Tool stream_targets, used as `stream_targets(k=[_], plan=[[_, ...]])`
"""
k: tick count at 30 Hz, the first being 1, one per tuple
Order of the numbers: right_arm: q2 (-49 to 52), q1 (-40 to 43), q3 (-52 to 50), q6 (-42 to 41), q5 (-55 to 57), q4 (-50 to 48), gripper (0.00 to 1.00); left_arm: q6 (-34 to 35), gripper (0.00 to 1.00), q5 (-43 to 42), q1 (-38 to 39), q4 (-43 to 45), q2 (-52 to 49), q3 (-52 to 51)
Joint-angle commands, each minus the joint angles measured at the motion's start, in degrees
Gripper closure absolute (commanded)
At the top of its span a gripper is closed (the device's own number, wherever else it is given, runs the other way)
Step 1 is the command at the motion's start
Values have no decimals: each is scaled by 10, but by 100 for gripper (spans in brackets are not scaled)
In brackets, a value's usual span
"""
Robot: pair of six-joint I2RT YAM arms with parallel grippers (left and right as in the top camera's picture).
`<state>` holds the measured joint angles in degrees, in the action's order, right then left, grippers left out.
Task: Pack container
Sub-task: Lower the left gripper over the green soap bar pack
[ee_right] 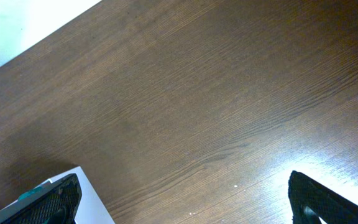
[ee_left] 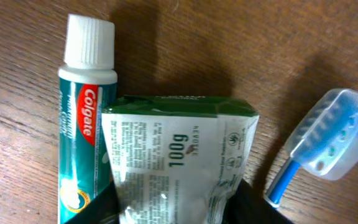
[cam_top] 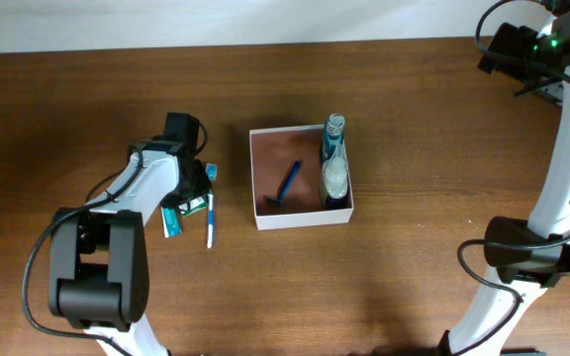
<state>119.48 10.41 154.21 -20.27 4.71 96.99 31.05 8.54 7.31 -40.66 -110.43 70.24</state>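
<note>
At left end effector (ee_left: pixel 176 208): I read it clamped on wrapped soap bar, firm, slippery | tube (ee_left: pixel 82 124) touching beside | container (cam_top: pixel 300 219) mid worktop (cam_top: pixel 414 148), near, probably light, flimsy; I'd pinch one wall | right end effector (ee_right: pixel 185 208) apart, far

Dk wood tbl (cam_top: pixel 414 129), white wall (cam_top: pixel 216 20) behind

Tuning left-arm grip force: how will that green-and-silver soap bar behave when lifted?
Likely firm: the soap bar is thick and wrapped, so it should keep its shape between the fingers of the left gripper. Probably light, being small. Its glossy film looks slippery and could slide out; it overlaps the toothpaste tube, which may get nudged.
</note>
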Motion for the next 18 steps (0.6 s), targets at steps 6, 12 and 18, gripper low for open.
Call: stream_targets(k=[6, 12, 18], plan=[[-8, 2, 1, 5, 5, 3, 2, -30, 69, 3, -3, 2, -2, -5], [-8, 2, 1, 5, 5, 3, 2, -72, 76, 3, -3, -30, 9, 23], [-8, 2, 1, 5, 5, 3, 2, -72, 76, 3, -3, -41, 37, 56]])
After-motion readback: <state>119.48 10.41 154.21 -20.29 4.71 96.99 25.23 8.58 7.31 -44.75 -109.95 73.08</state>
